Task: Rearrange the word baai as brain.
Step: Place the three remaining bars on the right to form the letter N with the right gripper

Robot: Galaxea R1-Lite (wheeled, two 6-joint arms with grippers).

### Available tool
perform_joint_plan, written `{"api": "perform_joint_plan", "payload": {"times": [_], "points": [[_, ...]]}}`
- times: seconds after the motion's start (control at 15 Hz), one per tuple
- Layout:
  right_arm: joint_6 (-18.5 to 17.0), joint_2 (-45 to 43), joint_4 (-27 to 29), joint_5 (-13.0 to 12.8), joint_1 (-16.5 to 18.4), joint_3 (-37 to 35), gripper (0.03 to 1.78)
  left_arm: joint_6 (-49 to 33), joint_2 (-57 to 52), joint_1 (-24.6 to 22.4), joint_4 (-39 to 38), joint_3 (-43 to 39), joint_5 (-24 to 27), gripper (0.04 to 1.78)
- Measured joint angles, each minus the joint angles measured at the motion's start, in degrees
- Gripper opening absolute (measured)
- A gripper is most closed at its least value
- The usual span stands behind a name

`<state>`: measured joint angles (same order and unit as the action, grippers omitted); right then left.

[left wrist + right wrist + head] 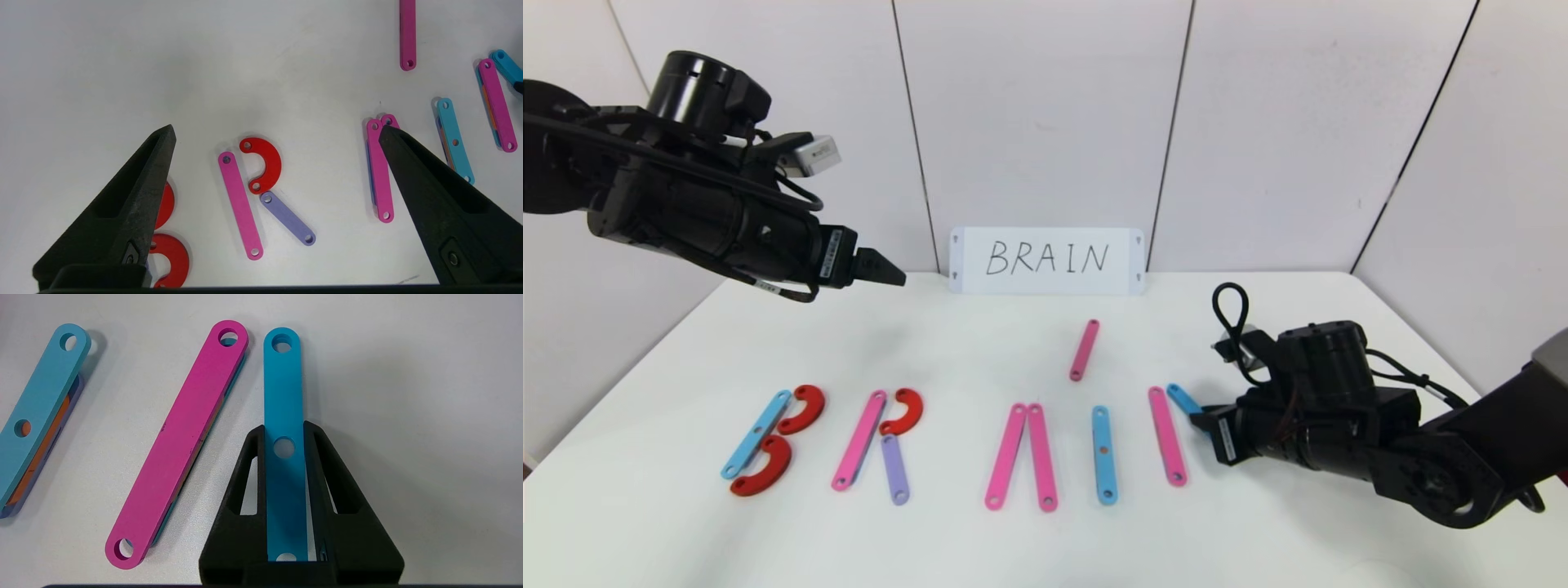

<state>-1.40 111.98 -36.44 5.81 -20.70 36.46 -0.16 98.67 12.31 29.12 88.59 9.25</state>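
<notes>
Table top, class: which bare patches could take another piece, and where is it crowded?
Bare: behind the B and R, up to the white card, and right of the spare pink strip. Crowded: the letter row, especially where the right gripper grips a blue strip beside a pink one.

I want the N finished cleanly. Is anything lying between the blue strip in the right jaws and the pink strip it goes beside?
Nothing visible: bare table separates the blue strip, held by the right gripper, from the pink strip.
</notes>
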Motion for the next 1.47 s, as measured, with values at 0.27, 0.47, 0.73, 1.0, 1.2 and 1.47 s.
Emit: {"api": "perform_joint_plan", "payload": {"times": [0.27,0.47,0.73,1.0,1.2,1.47], "points": [[-0.07,-0.05,0.00,-0.06,0.15,-0.11,0.79,0.00,0.02,0.06,0.04,0.00,0.02,1.74],[-0.11,-0.44,0.00,-0.06,0.45,-0.16,1.31,0.00,0.02,0.26,-0.16,-0.28,-0.11,1.74],[-0.55,-1.12,0.09,-0.06,1.11,1.71,1.69,0.00,0.00,0.41,-0.18,-0.37,-0.18,1.74],[-0.94,-1.18,1.61,-1.30,0.04,7.74,1.74,0.00,0.00,0.44,-0.21,-0.37,-0.18,1.74],[-2.69,0.37,7.09,-4.50,-3.05,15.41,1.74,-0.06,0.00,0.50,-0.24,-0.37,-0.24,1.74],[-6.97,5.72,13.68,-9.61,-6.75,28.15,1.74,-0.06,-0.09,0.50,-0.27,-0.37,-0.24,1.74]]}}
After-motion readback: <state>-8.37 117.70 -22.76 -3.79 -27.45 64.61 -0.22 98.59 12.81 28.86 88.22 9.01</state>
